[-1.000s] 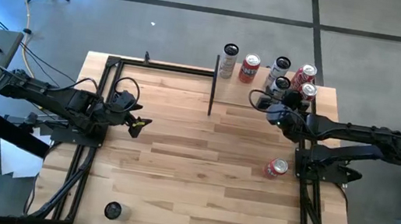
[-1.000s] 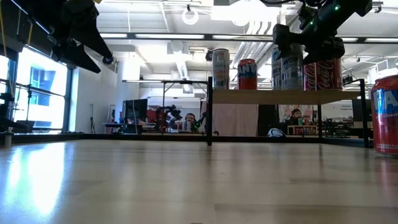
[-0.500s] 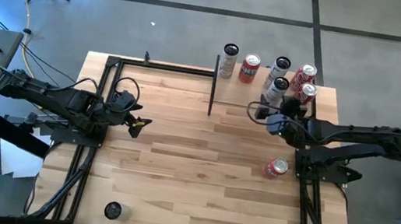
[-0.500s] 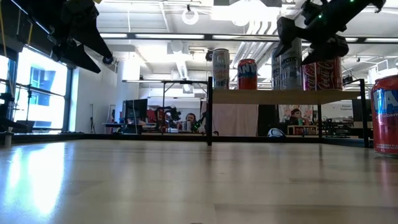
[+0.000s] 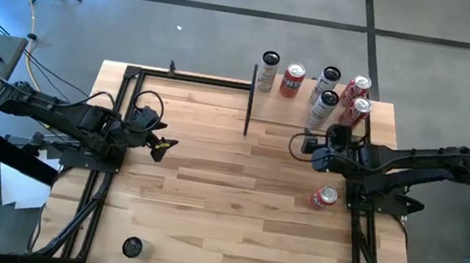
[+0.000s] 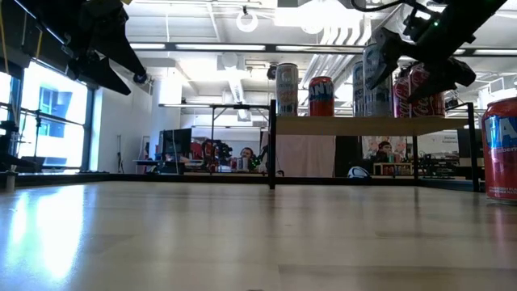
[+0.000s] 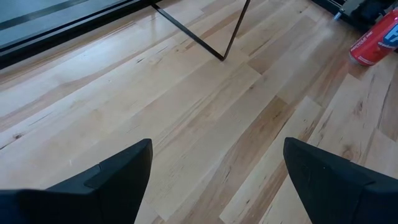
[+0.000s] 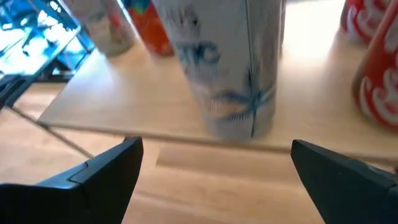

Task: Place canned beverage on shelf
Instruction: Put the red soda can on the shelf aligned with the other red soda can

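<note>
The shelf [image 5: 279,110] stands at the table's far right, a pale board on thin black uprights. Several cans stand on it. Nearest its front edge is a silver can with blue print [image 5: 321,108], upright on its base, also large in the right wrist view [image 8: 233,62]. My right gripper [image 5: 317,154] is open and empty, just on the near side of that can, fingers [image 8: 106,171] apart before it. A red can [image 5: 324,198] lies on the table below my right arm. My left gripper [image 5: 164,145] is open and empty at mid-left.
On the shelf are also a silver can [image 5: 268,70], an orange-red can [image 5: 292,80], another silver can [image 5: 329,78] and two red cans [image 5: 358,98]. A dark can [image 5: 133,246] stands near the table's near left. The table's middle is bare wood [image 5: 235,196].
My right gripper has drawn back from the silver can toward the table's near edge. The can stays upright on the shelf where it was.
</note>
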Robot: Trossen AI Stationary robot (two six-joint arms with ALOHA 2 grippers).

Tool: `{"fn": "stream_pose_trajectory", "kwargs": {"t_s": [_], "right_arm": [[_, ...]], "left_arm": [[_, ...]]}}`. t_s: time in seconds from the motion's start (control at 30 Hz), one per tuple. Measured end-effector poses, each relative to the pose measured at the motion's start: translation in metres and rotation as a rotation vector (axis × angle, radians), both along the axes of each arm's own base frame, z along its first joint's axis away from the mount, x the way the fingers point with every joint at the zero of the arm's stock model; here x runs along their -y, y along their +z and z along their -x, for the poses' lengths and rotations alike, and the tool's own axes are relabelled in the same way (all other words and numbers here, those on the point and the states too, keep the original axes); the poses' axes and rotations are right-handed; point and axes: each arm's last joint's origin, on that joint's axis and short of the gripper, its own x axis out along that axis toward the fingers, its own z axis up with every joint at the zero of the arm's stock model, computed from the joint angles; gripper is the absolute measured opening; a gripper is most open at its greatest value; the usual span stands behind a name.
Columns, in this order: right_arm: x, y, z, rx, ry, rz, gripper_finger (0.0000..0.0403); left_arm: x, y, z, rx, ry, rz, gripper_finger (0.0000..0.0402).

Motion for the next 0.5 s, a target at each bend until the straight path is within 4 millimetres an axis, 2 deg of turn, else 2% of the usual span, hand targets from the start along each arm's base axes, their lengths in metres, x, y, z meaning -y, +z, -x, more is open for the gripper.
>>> {"fn": "stream_pose_trajectory", "kwargs": {"t_s": [0.17,0.5], "right_arm": [[-0.005,-0.002,0.001,0.012,0.026,-0.065,0.0397],[-0.012,-0.008,0.001,0.022,0.099,-0.364,0.0397]], "left_arm": [[0.000,0.000,0.000,0.000,0.000,0.000,0.0337],[0.000,0.000,0.000,0.000,0.000,0.000,0.0337]]}}
